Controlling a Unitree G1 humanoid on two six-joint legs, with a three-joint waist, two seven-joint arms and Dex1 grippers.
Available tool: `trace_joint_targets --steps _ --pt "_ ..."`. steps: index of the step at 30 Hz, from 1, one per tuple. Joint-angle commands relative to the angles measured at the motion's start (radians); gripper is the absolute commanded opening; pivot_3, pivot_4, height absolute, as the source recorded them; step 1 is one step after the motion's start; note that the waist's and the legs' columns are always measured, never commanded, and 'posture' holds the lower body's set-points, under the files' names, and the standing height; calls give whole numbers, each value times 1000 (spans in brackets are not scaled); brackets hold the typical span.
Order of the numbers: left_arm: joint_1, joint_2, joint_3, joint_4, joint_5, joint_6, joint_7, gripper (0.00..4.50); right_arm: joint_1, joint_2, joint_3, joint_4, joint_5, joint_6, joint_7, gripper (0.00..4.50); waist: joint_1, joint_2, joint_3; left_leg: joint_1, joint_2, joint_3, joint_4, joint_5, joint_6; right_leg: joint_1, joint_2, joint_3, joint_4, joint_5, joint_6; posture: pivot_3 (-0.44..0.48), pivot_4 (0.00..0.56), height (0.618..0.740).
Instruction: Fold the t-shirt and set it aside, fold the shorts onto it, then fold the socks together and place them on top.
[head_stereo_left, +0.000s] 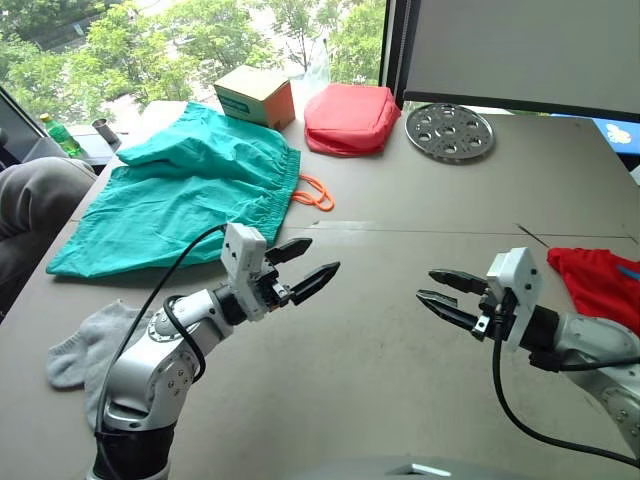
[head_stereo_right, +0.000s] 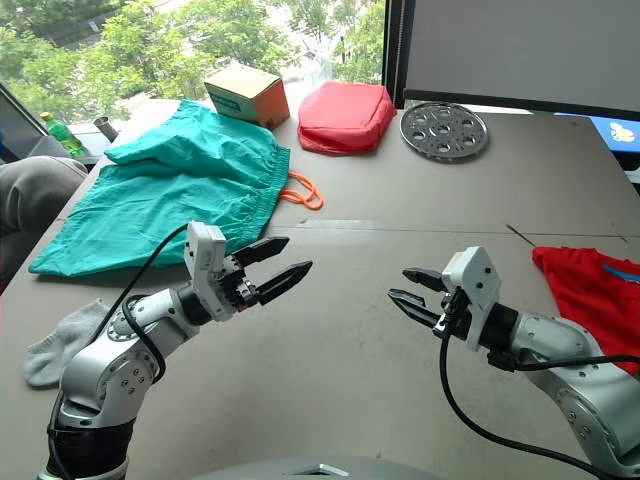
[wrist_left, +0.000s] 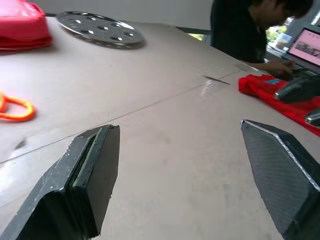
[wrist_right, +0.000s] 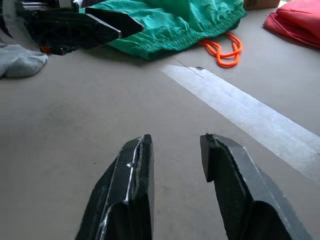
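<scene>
From the head views, the left gripper (head_stereo_left: 303, 267) and right gripper (head_stereo_left: 441, 293) hover over the bare middle of the worktop (head_stereo_left: 380, 370), fingers parted and empty, with the shorts (head_stereo_left: 190, 190) spread far left, a grey sock (head_stereo_left: 85, 345) beside the left arm, the t-shirt (head_stereo_left: 600, 285) at the right edge, and a cardboard box (head_stereo_left: 255, 95), red pouch (head_stereo_left: 350, 117) and perforated metal disc (head_stereo_left: 449, 131) along the back. The left wrist view shows wide-open fingers (wrist_left: 85, 185), the t-shirt beyond them, and a seated person (wrist_left: 250, 30) at a laptop (wrist_left: 305, 47). The right wrist view shows narrowly parted fingers (wrist_right: 127, 200) facing the shorts' orange drawstring (wrist_right: 222, 47).
</scene>
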Motion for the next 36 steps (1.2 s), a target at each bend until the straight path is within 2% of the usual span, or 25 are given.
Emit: trace_joint_targets --steps 1,3,6,10,11,19,22,25,29,32,36 --pt "49 4 100 -64 48 -23 103 4087 -86 48 92 78 -76 -59 39 243 -1 -1 -1 0 0 0 0 0 0 0 0 0 0 0 0 0 150 739" --pt "74 15 103 -70 115 -2 171 4087 -115 71 134 117 -84 -84 94 900 4 -2 -1 0 -1 0 0 0 0 0 0 0 0 0 0 0 150 739" --pt "70 40 68 -51 215 0 221 4087 -143 93 164 157 -98 -120 155 2506 15 -1 -1 0 -1 0 0 0 0 1 0 -2 1 0 0 0 150 739" --pt "5 94 26 54 306 1 221 4087 -172 118 164 198 -136 -152 164 4318 15 -1 -1 1 0 0 2 1 -1 1 0 -2 2 0 -1 0 150 739" --pt "-21 105 10 96 320 2 210 4087 -173 122 164 199 -139 -153 167 4420 14 -1 -1 1 0 0 2 1 -1 1 0 -2 2 0 -1 0 150 739" --pt "-193 185 -145 435 434 -77 56 4087 -134 141 150 160 -187 -170 127 4420 13 -1 -1 0 0 0 1 2 -3 1 0 -4 3 1 -1 0 150 739" --pt "-232 195 -173 527 438 -114 -26 3328 -111 137 143 145 -204 -175 115 4500 13 -1 -1 1 0 0 1 2 -3 1 0 -4 3 1 -1 0 150 739" --pt "-268 207 -197 610 419 -160 -147 1909 -89 133 135 132 -229 -177 93 4500 14 -1 -2 1 0 0 1 1 -2 1 -1 -4 4 1 -1 0 150 739" --pt "-332 177 -200 656 350 -192 -287 104 -62 144 102 110 -222 -160 61 4500 15 0 -3 1 0 0 1 1 -2 1 -2 -5 4 1 -1 0 150 739" --pt "-359 152 -259 635 345 -221 -391 38 -46 149 68 95 -198 -131 41 4500 15 0 -3 0 0 0 1 2 -3 1 -2 -5 4 1 -1 0 150 739" --pt "-431 42 -396 602 350 -258 -504 38 7 118 -24 42 -148 -73 24 4500 19 -1 -3 0 -1 0 2 3 -5 3 -2 -5 4 2 0 0 150 739"
